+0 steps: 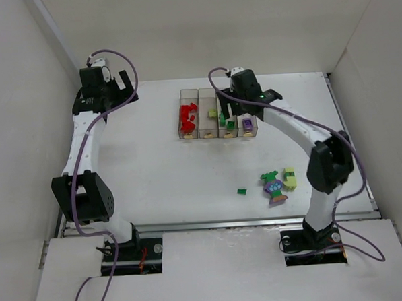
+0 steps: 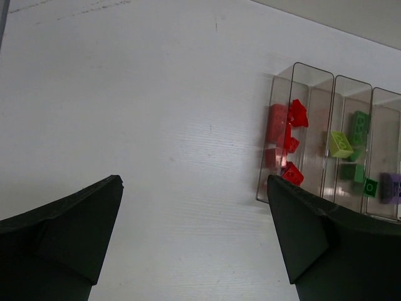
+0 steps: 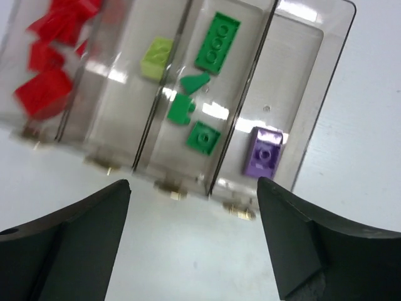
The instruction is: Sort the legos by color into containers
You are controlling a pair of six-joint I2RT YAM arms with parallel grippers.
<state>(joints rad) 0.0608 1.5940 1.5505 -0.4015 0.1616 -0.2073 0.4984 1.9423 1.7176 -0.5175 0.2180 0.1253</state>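
1. Spread apart, the right fingers (image 3: pixel 75 244) grip nothing. They hang open over the bins (image 1: pixel 188 94), above the green and purple end of the row.
2. Over on the other side, the left fingers (image 2: pixel 62 232) stand wide open as well, with nothing between them. They sit above the desk (image 1: pixel 155 180) at its far left, well apart from the bins.
3. Four clear bins stand joined in a row around the middle of the desk's far half. Each has a yellowish tab (image 3: pixel 170 189) at the end nearer the arms.
4. In the leftmost bin lies a loose heap of red legos (image 1: pixel 188 116).
5. In the second bin lies one lime lego (image 3: pixel 156 58), tilted, about halfway along.
6. In the third bin lie four green legos (image 3: pixel 216 42): a long plate farthest from the tab, then a small wedge, a notched piece, and a square one nearest the tab.
7. In the rightmost bin lies one purple lego (image 3: pixel 264 152), near the tab end and close to the wall shared with the green bin.
8. More legos lie loose on the desk, well apart from the bins and near the right arm (image 1: pixel 330 164).
9. One is a small green brick (image 1: pixel 242 191) lying alone. To its right is a clump (image 1: pixel 275 187) of green and purple pieces, with a lime brick (image 1: pixel 290 178) just beside it. I cannot tell whether those two touch.
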